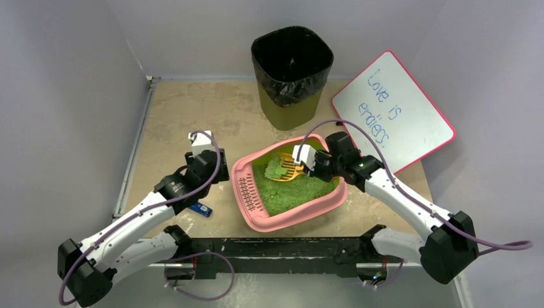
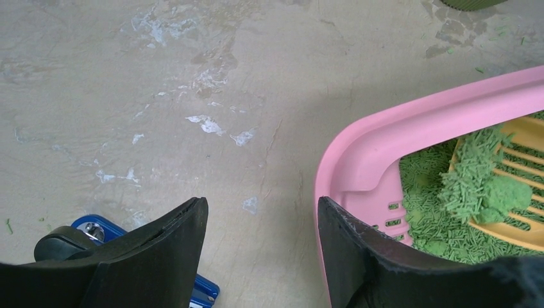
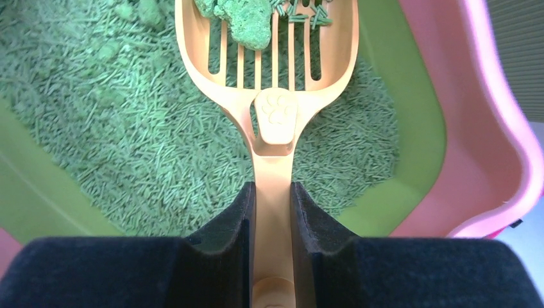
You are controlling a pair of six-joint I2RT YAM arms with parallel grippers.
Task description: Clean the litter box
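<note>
Top view: pink litter box [image 1: 301, 222] sits mid-table, just near of the olive bin [image 1: 287, 110] with its black bag. The box's slotted grate lip [image 1: 249, 191] is at the left end, and green litter [image 1: 301, 191] fills the rest. The right gripper [image 1: 309, 164] is over the far part of the box and holds a yellow-orange scoop [image 1: 286, 171] above the litter. The left gripper [image 1: 206, 172] is over bare table [image 1: 179, 115], just left of the box. A small blue item [image 1: 201, 209] lies near it. A whiteboard [image 1: 392, 109] leans at far right.

Left wrist: jaws wide apart with nothing between them, only tabletop below. The right finger [image 2: 359, 256] overlaps the pink rim at the box's corner, and I can't tell whether it touches. The blue item, maybe a clip, pokes out from under the left finger [image 2: 160, 250]. The scoop blade with litter on it is visible inside the box.

Right wrist: jaws are clamped on the scoop handle, pads flush on both sides. The slotted blade has a paw-print emblem and carries a green clump [image 3: 247, 19] at its far end. The blade is over the litter, inside the box walls.
</note>
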